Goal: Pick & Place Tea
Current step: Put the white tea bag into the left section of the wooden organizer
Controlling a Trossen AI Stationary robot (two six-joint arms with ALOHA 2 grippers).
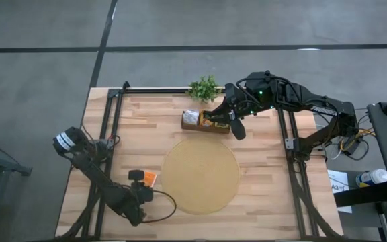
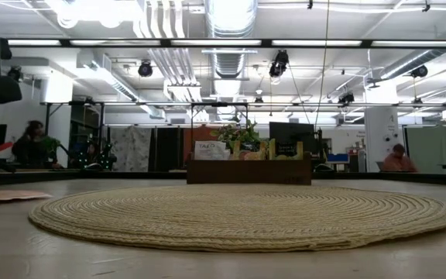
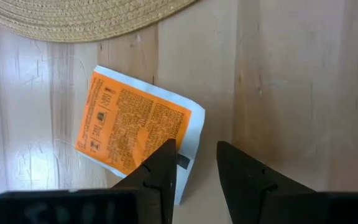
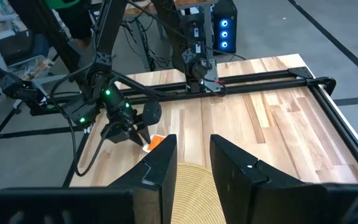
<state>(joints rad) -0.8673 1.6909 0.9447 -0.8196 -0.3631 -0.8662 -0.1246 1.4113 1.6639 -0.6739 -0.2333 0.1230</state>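
The orange tea packet (image 3: 135, 127) lies flat on the table just beside the round mat (image 1: 200, 176), the left gripper (image 3: 194, 168) hovering over its corner with fingers parted and empty, so picking looks underway: next, descend and close.

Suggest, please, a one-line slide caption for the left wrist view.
Left tool hovering open over the edge of an orange tea packet lying flat on the wooden table beside the woven mat.
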